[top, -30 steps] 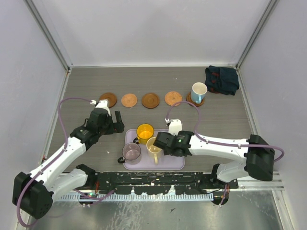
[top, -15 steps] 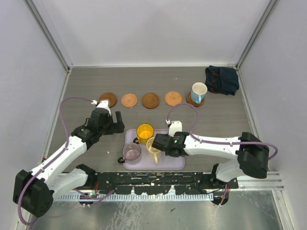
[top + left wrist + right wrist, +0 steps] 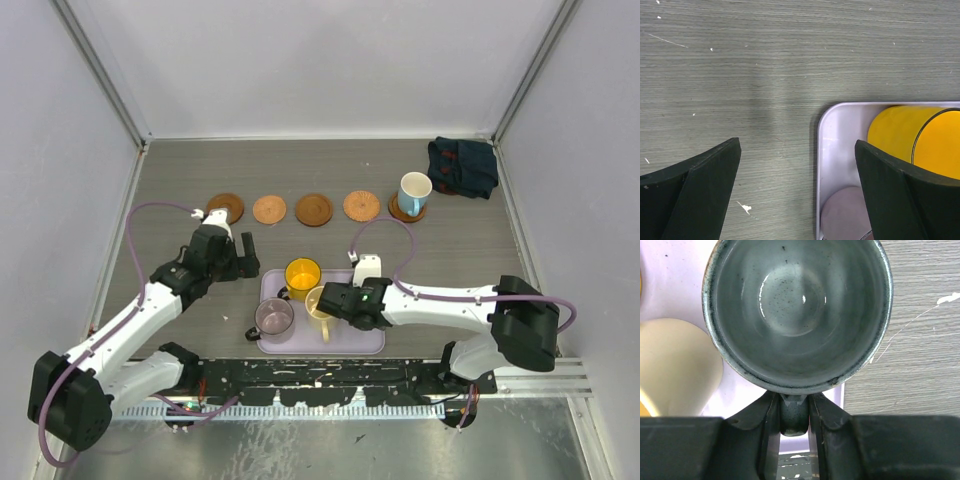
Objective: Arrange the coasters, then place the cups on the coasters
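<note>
Right claw [image 3: 794,412] pinches the handle of the grey-green cup [image 3: 797,315] at the right edge of the lavender tray [image 3: 365,340], near the desk's [image 3: 300,165] near edge. Left claw [image 3: 796,145] gapes wide above the tray's far-left corner, beside the yellow cup [image 3: 912,135]. Five coasters [image 3: 314,210] line the far side; the blue cup [image 3: 415,188] sits on the rightmost.

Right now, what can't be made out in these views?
Top view: grey-green cup hidden beneath the right gripper, seen only from the right wrist.
Top view: rightmost coaster mostly covered by the blue cup.
Left wrist view: yellow cup cut by the right edge; purplish cup by the bottom edge.
Right wrist view: cream cup cut by the left edge.
</note>
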Controlling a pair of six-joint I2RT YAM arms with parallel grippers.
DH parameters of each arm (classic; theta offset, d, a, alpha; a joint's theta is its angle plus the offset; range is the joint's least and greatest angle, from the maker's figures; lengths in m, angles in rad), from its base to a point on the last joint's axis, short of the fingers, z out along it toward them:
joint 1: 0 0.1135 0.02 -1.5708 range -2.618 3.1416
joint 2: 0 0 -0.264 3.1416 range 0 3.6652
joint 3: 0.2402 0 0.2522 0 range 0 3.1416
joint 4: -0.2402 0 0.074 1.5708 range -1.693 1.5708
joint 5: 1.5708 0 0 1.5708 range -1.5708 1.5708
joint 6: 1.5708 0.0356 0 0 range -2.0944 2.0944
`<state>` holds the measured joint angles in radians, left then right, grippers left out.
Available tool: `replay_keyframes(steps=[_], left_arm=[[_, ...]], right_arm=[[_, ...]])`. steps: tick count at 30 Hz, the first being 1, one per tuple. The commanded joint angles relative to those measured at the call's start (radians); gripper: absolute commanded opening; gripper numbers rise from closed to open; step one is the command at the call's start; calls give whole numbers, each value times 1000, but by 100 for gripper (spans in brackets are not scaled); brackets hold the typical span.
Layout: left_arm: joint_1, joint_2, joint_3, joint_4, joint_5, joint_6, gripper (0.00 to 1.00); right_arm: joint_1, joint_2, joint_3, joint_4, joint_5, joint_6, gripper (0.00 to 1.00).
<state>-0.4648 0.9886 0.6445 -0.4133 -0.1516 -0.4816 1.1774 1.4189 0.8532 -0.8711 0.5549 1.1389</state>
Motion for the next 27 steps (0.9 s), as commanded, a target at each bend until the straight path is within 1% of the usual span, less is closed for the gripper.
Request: replay_keyframes(steps=[1, 4, 5, 11, 17, 27], left_arm=[[-2, 0, 6, 51, 9, 11, 98], [-2, 0, 6, 51, 9, 12, 98], [-2, 1, 7, 50, 9, 12, 98], [-2, -8, 1, 51, -1, 14, 98], [-2, -14, 2, 57, -11, 12, 98], [-2, -15, 7, 65, -20, 5, 98]], right_arm=[[5, 11, 1, 0, 40, 32, 18], [5, 18, 6, 1, 37, 30, 4], [5, 20, 7, 2, 37, 29, 1], [6, 2, 23, 4, 77, -3, 1], [5, -38, 78, 9, 173, -97, 1], [-6, -35, 177, 15, 333, -245, 1]])
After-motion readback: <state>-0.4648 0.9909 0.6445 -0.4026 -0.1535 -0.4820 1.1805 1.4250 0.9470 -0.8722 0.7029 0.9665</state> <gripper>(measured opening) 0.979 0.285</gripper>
